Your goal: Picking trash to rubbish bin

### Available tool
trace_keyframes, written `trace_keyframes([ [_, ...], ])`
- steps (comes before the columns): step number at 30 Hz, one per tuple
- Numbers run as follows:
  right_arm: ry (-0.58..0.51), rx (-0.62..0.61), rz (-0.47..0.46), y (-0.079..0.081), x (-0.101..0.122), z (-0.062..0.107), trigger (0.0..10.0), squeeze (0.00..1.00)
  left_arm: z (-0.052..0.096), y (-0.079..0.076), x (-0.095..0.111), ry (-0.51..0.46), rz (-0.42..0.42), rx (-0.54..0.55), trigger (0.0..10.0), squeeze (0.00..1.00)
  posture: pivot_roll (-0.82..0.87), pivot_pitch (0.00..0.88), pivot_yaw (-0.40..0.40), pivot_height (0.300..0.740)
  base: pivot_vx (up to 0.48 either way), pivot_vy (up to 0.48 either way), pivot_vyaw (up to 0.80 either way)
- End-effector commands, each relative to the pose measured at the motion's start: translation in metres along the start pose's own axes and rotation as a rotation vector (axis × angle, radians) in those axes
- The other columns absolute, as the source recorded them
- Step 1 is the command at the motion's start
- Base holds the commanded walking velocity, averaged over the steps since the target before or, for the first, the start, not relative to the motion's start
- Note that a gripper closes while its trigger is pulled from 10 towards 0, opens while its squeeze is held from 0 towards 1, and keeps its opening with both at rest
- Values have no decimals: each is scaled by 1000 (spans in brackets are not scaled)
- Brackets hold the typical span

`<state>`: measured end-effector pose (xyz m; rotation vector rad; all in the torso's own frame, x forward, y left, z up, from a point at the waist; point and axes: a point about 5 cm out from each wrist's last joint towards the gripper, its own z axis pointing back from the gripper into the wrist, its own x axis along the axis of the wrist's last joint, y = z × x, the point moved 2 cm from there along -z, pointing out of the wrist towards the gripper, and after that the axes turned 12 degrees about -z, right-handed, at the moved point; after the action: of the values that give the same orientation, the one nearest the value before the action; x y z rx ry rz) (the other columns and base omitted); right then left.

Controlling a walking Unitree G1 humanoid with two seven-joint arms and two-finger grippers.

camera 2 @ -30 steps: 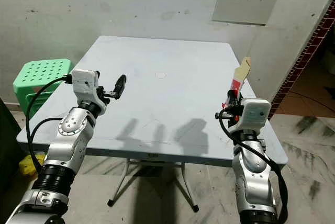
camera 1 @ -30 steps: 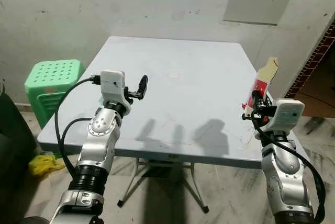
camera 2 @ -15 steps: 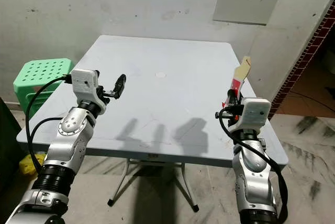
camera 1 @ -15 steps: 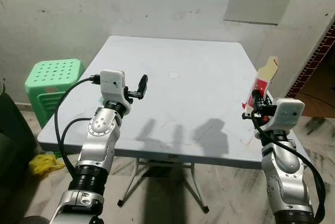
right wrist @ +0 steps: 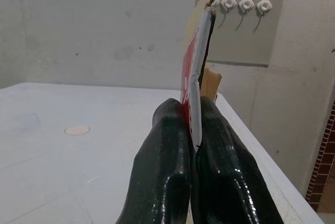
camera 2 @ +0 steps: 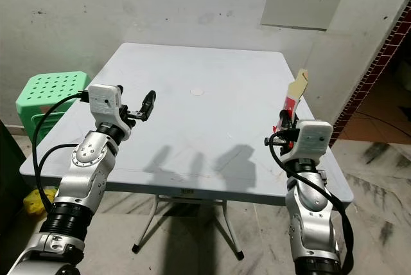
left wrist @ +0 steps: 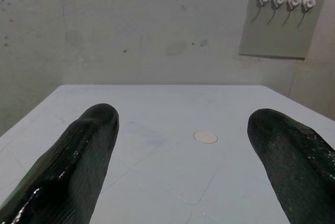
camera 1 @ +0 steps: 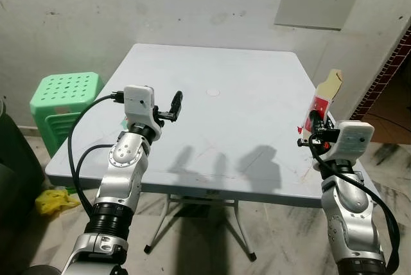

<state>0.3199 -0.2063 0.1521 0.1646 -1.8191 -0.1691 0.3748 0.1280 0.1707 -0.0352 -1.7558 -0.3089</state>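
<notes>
Red-and-tan flattened carton (camera 1: 323, 97) stands upright, pinched by right tool (camera 1: 314, 121); left tool (camera 1: 174, 104) spread apart.

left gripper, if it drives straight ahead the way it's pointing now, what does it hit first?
Probably nothing soon. The left gripper, fingers open, points across the bare table toward the back wall, passing above a small round mark. Depth is unclear; likely the wall.

**Open desk top, hemmed in behind and at the sides**

Broad grey desk (camera 1: 218, 114) top bare across the middle, bar one small flat disc (camera 1: 212, 93) near the centre. Blocked behind by the wall (camera 1: 160, 5), close to the far edge. Green stool (camera 1: 64, 98) just beside the left edge; dark bin (camera 1: 11, 159) and yellow rag (camera 1: 54, 201) low on the floor there. Brick edging (camera 1: 385, 72) to the right.
</notes>
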Motion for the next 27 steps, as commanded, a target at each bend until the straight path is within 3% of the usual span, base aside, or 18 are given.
trace_keyframes([
  [1, -11, -8, 6, -2, 5, -2, 10000, 0, -2, -3, 3, -9, -13, -14, 10000, 0, -67, 0, -26, 740, 0, 0, 0],
  [12, 6, -14, 20, -6, 4, 1, 10000, 0, -2, -11, 1, -7, -10, -42, 10000, 0, -84, 0, -26, 740, 0, 0, -38],
  [27, 20, -14, 28, -5, 2, 2, 10000, 0, -1, -13, -1, -7, -15, -50, 10000, 0, -87, 0, -29, 740, 0, 0, -715],
])
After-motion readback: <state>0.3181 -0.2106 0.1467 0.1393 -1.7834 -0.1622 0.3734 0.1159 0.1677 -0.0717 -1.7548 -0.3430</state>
